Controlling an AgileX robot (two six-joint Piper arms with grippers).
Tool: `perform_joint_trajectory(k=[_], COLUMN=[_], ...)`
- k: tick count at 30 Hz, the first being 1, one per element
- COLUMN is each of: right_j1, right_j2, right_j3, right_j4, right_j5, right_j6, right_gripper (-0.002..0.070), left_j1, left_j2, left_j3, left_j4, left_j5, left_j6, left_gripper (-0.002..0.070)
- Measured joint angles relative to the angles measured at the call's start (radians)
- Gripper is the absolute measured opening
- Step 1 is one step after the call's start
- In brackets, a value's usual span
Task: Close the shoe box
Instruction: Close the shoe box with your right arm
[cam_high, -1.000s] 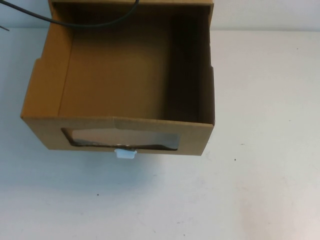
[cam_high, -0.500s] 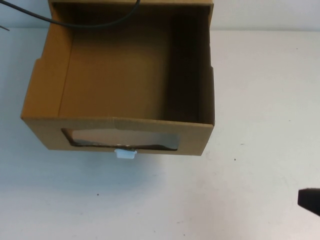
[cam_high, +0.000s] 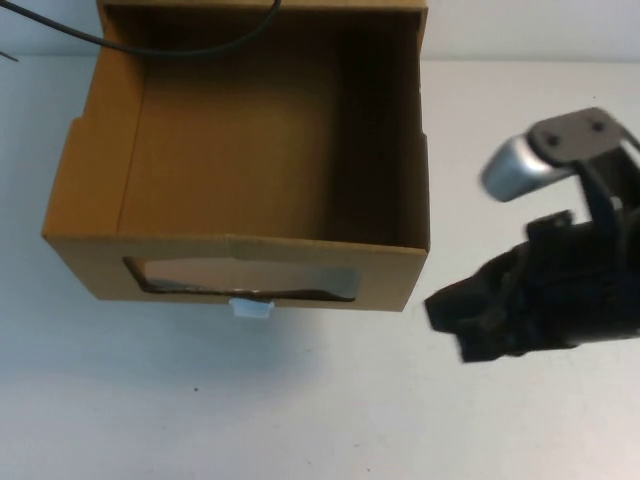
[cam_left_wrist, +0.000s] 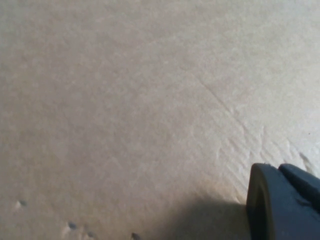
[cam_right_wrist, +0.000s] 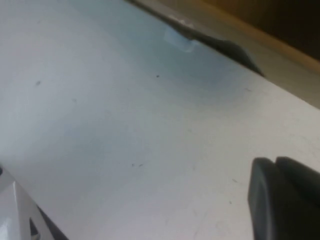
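The shoe box (cam_high: 240, 160) sits on the white table (cam_high: 300, 400) toward the far left of the high view, its brown cardboard drawer pulled out toward the robot and standing open at the top. Nothing can be seen inside the drawer; only its bare cardboard floor and walls show, the right-hand wall in shadow. The front panel carries a wide clear window (cam_high: 240, 278), with a small white pull tab (cam_high: 250, 308) just below that window. A black cable (cam_high: 150, 45) crosses over the far edge of the box. The right gripper (cam_high: 455, 318) hangs over the table to the right of the box front, near its front right corner but apart from it; whether it is spread or clenched cannot be told. The left gripper (cam_left_wrist: 282, 202) shows only as a dark fingertip close against a plain cardboard surface (cam_left_wrist: 125, 100), and its state likewise cannot be told.
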Motion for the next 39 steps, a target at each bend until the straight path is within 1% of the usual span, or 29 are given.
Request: perform_joint_trajectory(k=[4,7,9,14,20,31,39], right_j1=[0.228,0.309,0.323,0.325,0.318,0.229,0.165], right_j2=[0.094,0.153,0.193,0.284,0.376,0.44,0.557], right_j3=[-0.079,-0.124,-0.16,-0.237,-0.313,-0.435,-0.598], right_j4=[-0.181,-0.264,-0.288,-0.334,-0.441,-0.451,-0.429], right_j5=[-0.062,-0.098,-0.114,-0.14,-0.146,-0.163,-0.164], right_j6=[0.174,0.265,0.292,0.314,0.38,0.388,0.37], right_gripper=[-0.0011,-0.0011,-0.0011,-0.0011,-0.0011,-0.0011,-0.0011], left_j1=[0.0,0.0,0.0,0.0,0.0,0.0,0.0], left_j2=[0.0,0.0,0.0,0.0,0.0,0.0,0.0], left_j3=[0.0,0.0,0.0,0.0,0.0,0.0,0.0], left_j4=[-0.002,-0.002,-0.002,-0.002,-0.006,-0.009,-0.011], left_j5=[0.0,0.002,0.001,0.002,0.007,0.012,0.014], left_j6=[0.0,0.0,0.0,0.0,0.0,0.0,0.0], left_gripper=[-0.0002,-0.0002,-0.0002,-0.0002,-0.0002,-0.0002,-0.0002])
